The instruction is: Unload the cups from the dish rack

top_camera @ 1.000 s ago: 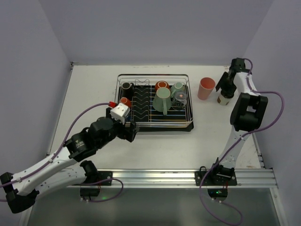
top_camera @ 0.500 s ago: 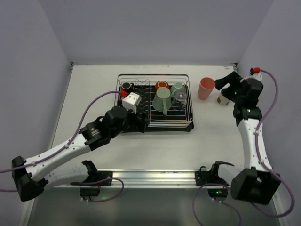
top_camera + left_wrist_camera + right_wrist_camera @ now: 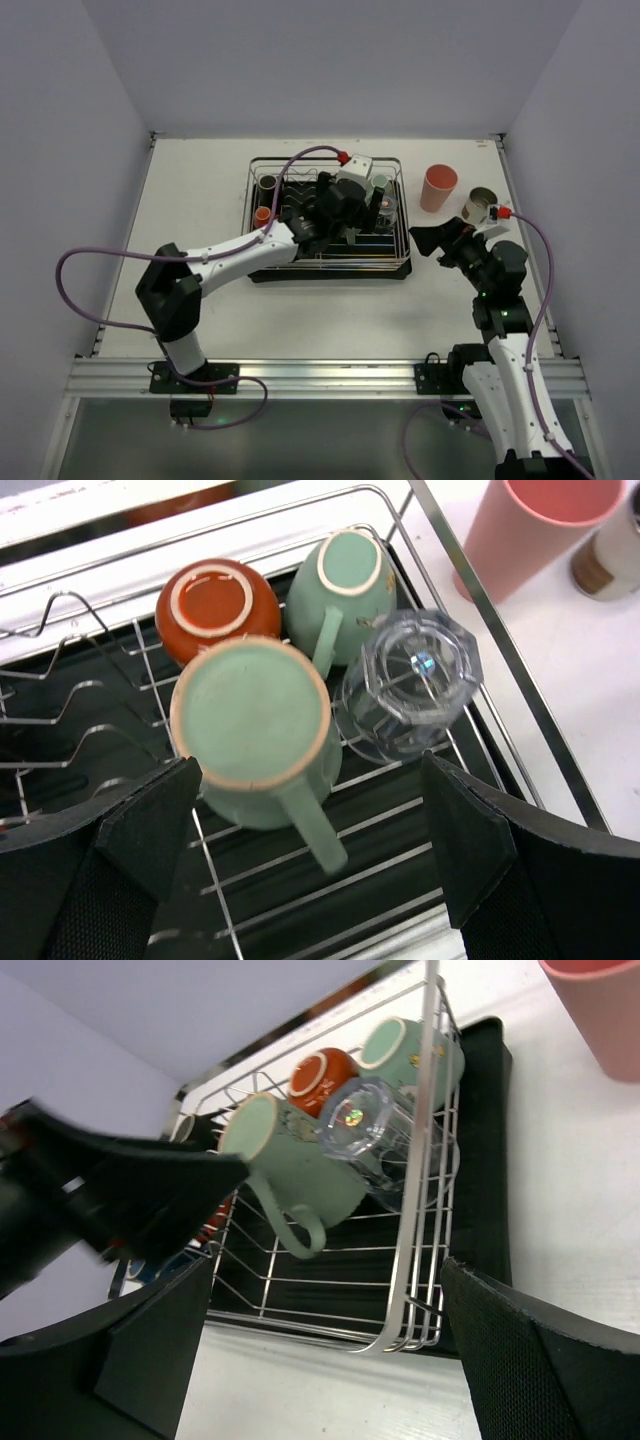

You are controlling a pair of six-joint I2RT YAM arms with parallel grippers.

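left arm (image 3: pixel 235 247): wearing white shells between black joints | purple cable (image 3: pixel 90 250) trailing along it into a red plug (image 3: pixel 343 157) by a white camera block (image 3: pixel 358 170) | right arm (image 3: pixel 505 345): showing matching white-and-black, purple cable (image 3: pixel 547 285), red plug (image 3: pixel 494 211) | left fingers (image 3: pixel 140 850) and right fingers (image 3: pixel 530 1360): showing matte black, mesh-textured lower down

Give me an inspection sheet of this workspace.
Surface: white table, no spills seen.
Job's things: dish rack holds large green mug, small green mug, orange cup, clear glass, all upside down; black cup at its left end; pink tumbler and metal cup outside, on its right.
Clutter: nothing seen.
Grippers: left gripper open over the mugs; right gripper open, empty, beside the rack.
Cables: purple cables along both arms.
Surroundings: plain walls.
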